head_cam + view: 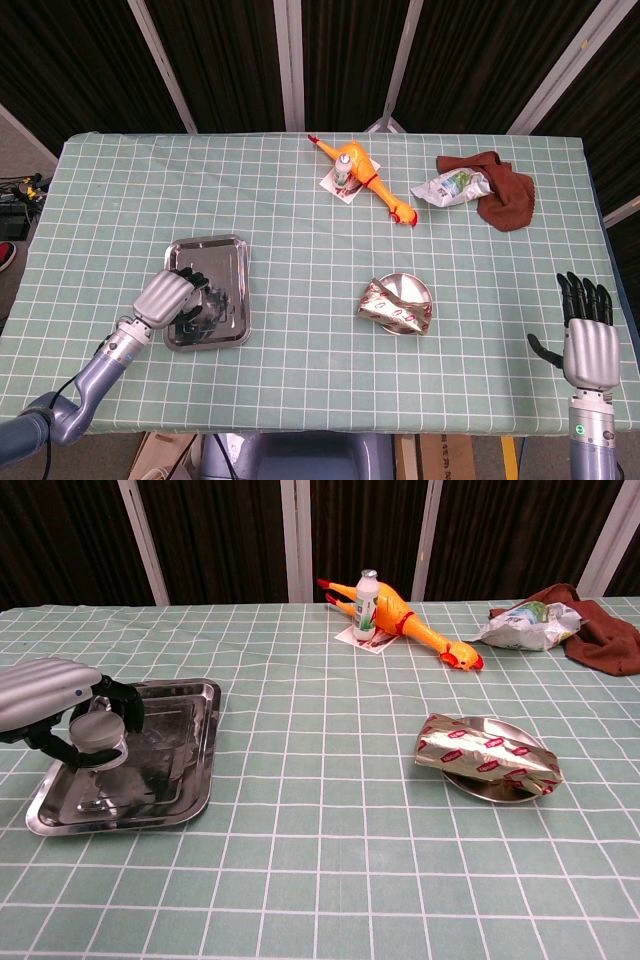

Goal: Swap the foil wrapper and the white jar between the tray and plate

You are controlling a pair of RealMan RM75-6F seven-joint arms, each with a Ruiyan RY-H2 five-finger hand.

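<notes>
Left robot hand (45, 692) is curled around the white jar (96, 734), holding it over the near-left part of the tray (195, 780); jar looks upright, and I can't tell if its base touches the tray floor. Right robot hand (587, 338) hangs empty at the right bench (330, 880) edge, fingers spread. From the left robot hand the plate (492, 785) lies well off to the right. Foil wrapper (487, 754) covers it, long axis roughly left-right in the chest view. Right robot hand is the nearer one to the wrapper. My read: the jar is being lowered onto the tray, so the plate doesn't have to be cleared.
</notes>
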